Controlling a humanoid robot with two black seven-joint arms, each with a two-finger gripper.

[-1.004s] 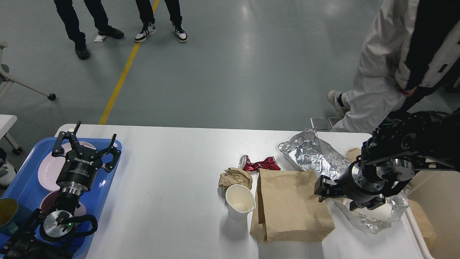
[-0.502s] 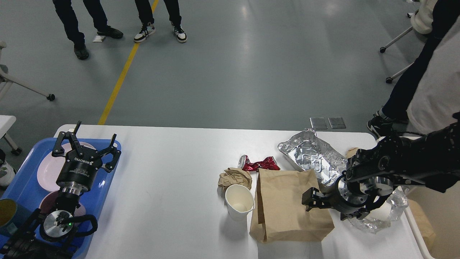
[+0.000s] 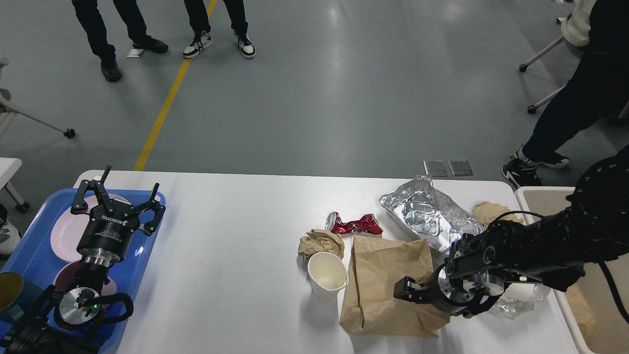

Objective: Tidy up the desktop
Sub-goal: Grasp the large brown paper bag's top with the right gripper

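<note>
White desktop: right jaws on paper bag, state unclear; left jaws spread over tray.

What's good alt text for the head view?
The right gripper presses onto a brown paper bag on the white desktop, beside a paper cup and crumpled foil. The left gripper hovers open over a blue tray.

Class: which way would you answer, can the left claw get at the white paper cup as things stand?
Probably yes. The left claw is open over the blue tray, and the desktop between it and the cup is bare.
</note>
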